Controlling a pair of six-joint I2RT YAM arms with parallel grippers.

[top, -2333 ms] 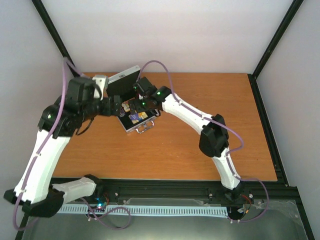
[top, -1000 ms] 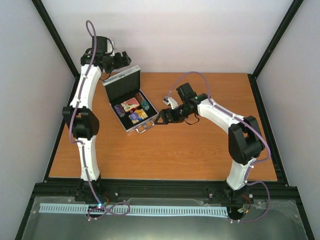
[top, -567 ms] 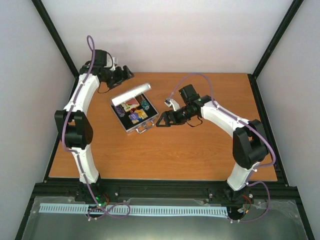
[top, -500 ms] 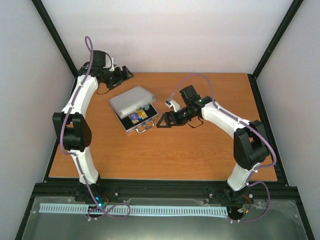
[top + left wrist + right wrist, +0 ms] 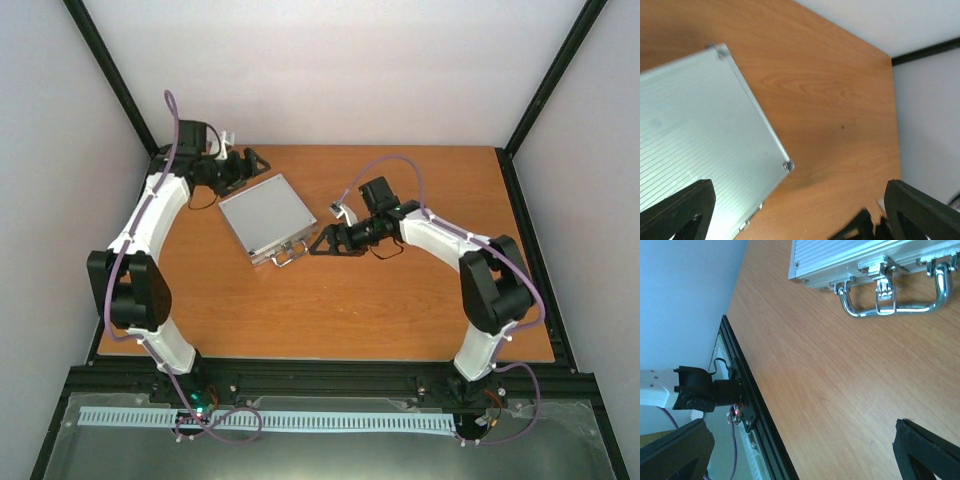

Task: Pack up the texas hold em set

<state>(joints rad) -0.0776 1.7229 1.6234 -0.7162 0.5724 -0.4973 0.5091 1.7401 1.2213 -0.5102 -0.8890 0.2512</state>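
Note:
The silver aluminium case (image 5: 266, 212) of the texas hold em set lies shut on the table, its ribbed lid (image 5: 690, 135) down. Chips, dice and cards are hidden inside it. Its chrome handle (image 5: 892, 302) and latches face my right gripper (image 5: 322, 243), which stands open just off the handle, touching nothing. My left gripper (image 5: 250, 163) hovers open at the case's far corner with nothing between its fingers. In the left wrist view the left gripper (image 5: 800, 215) looks down past the lid's right edge. In the right wrist view only bare wood lies between the right gripper's (image 5: 800, 450) fingers.
The orange wooden table (image 5: 420, 300) is framed by black rails (image 5: 330, 372) at the near edge, with black posts at the back corners. The left arm's base (image 5: 705, 390) shows beyond the table edge in the right wrist view.
The case's lid swung from upright down to fully shut. My left arm dropped lower and closer to the case's back corner. My right gripper shifted slightly by the handle.

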